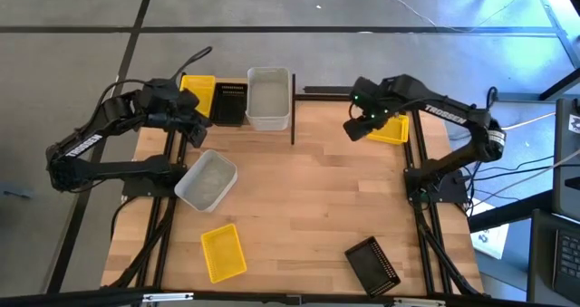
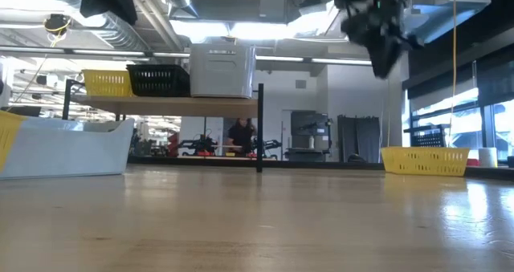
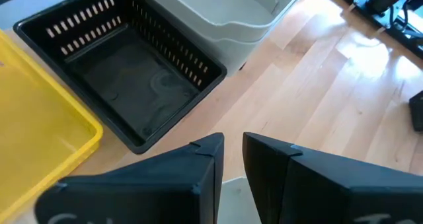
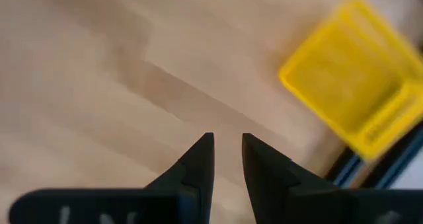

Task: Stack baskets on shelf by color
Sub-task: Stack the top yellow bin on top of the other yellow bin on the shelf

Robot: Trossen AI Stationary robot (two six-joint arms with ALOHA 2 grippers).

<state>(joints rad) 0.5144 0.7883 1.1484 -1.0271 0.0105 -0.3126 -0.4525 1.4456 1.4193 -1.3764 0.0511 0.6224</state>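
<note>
Near edge of table [image 1: 317, 216]: a yellow basket [image 1: 223, 252] lies left of centre and a black perforated basket [image 1: 372, 263] right of centre, well apart.
Middle left: a translucent white-grey basket [image 1: 207, 179] sits tilted on the table, just below the left gripper.
Left gripper [image 1: 193, 129]: hovers between that basket and the shelf; its jaws stand slightly apart with nothing between them, seen in the left wrist view [image 3: 232, 151].
Right gripper [image 1: 356, 126]: hangs above bare wood near the far right, jaws slightly apart and empty [image 4: 227, 148].
Far right: a second yellow basket [image 1: 391, 129] rests on the table just beside the right gripper.
Far shelf [image 2: 173, 104]: carries, left to right, a yellow basket [image 1: 199, 93], a black basket [image 1: 230, 103] and a tall white-grey basket [image 1: 269, 97], side by side; a black upright divider [image 1: 293, 106] stands to their right.
</note>
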